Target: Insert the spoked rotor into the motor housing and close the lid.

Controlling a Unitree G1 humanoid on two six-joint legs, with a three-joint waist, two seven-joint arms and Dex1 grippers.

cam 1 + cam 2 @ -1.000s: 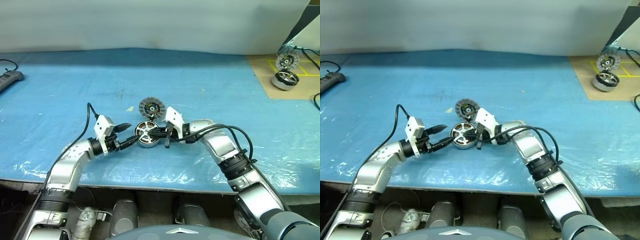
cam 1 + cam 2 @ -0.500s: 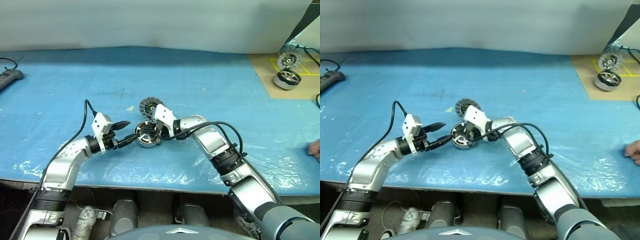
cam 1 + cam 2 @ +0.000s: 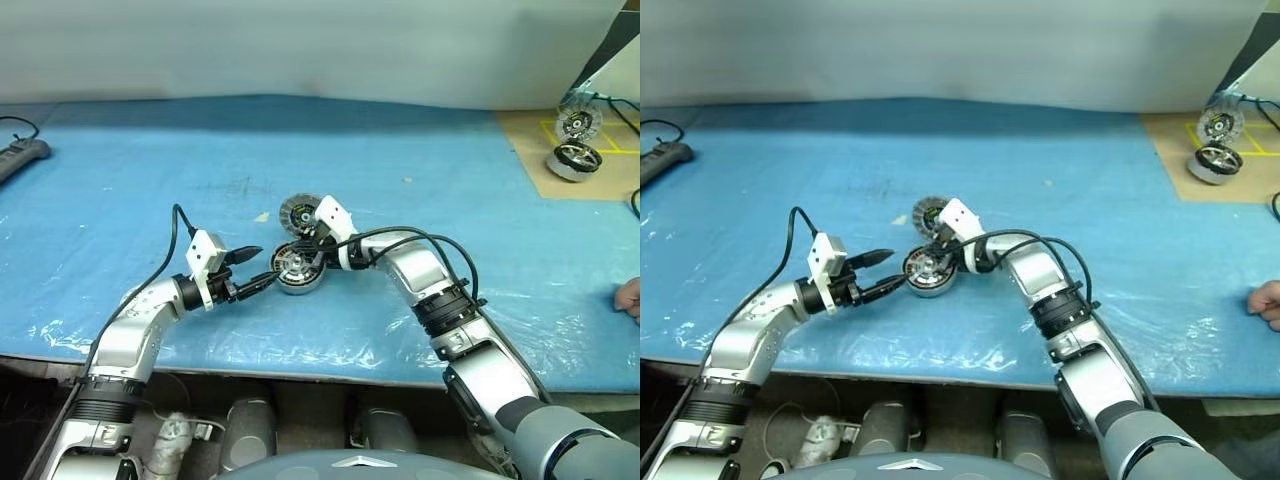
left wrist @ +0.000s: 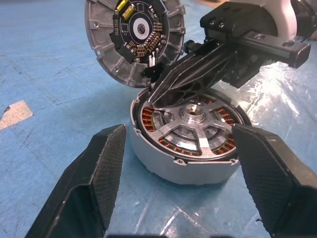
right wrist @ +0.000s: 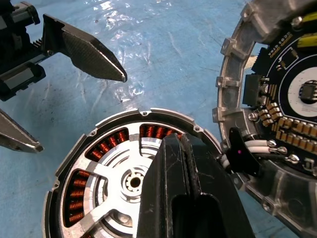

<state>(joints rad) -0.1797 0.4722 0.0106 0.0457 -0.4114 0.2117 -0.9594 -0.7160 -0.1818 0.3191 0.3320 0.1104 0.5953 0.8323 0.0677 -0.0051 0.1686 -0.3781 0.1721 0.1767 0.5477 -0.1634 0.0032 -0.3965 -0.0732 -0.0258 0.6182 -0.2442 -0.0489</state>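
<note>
The spoked rotor (image 4: 198, 130) sits inside the motor housing (image 3: 297, 268), which rests on the blue-covered worktop (image 3: 420, 180) near its middle, somewhat closer to the front edge. Copper windings show between the spokes. The lid (image 3: 300, 213) stands tilted up at the housing's far rim, open.

The head views give the small round housing with the open lid behind it and both arms meeting at it. The left wrist view shows the lid's inner face as a circuit board with a white centre, and the right pincer (image 4: 156, 96) reaching down with its tip at the housing's rim just below the lid. The right wrist view shows that pincer's two fingers pressed together, holding nothing, lying over the rotor's far side, with white wires running from the lid to the housing beside them.

The left pincer (image 4: 181, 168) stands wide, both fingers on the left side of the housing; whether the fingers touch its wall cannot be told.

The right pincer's fingers hide part of the rotor and rim in its own wrist view.

Off at the far right corner, on a brown board (image 3: 525, 150), are a second housing (image 3: 571, 160) and lid (image 3: 575, 123). A power strip (image 3: 20, 155) lies at the left edge, and a person's hand (image 3: 630, 296) shows at the right edge.
</note>
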